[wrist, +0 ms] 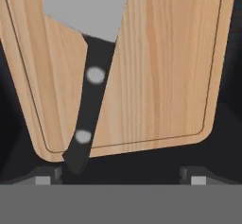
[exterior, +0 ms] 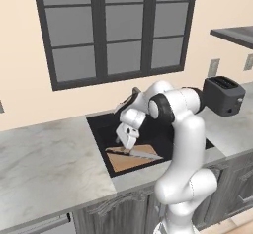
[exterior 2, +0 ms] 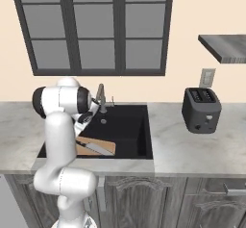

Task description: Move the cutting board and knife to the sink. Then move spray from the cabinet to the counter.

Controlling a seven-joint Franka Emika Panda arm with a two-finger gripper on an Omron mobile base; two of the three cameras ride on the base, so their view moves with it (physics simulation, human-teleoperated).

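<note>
One tan wood-grain cutting board [wrist: 160,67] lies in the black sink basin [exterior 2: 129,126], w/ one black-handled, grey-bladed knife [wrist: 92,100] flat on top — handle end past the board's near edge. One white two-finger gripper [exterior: 126,140] hangs just above them, fingers spread wide, gripping nothing. One dark toaster [exterior 2: 201,110] sits on the counter, right.

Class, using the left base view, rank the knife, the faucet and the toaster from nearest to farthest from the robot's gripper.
1. Knife: just under the open gripper, lying on the cutting board in the sink.
2. Faucet: behind the sink, past the arm.
3. Toaster: far right on the counter.
</note>
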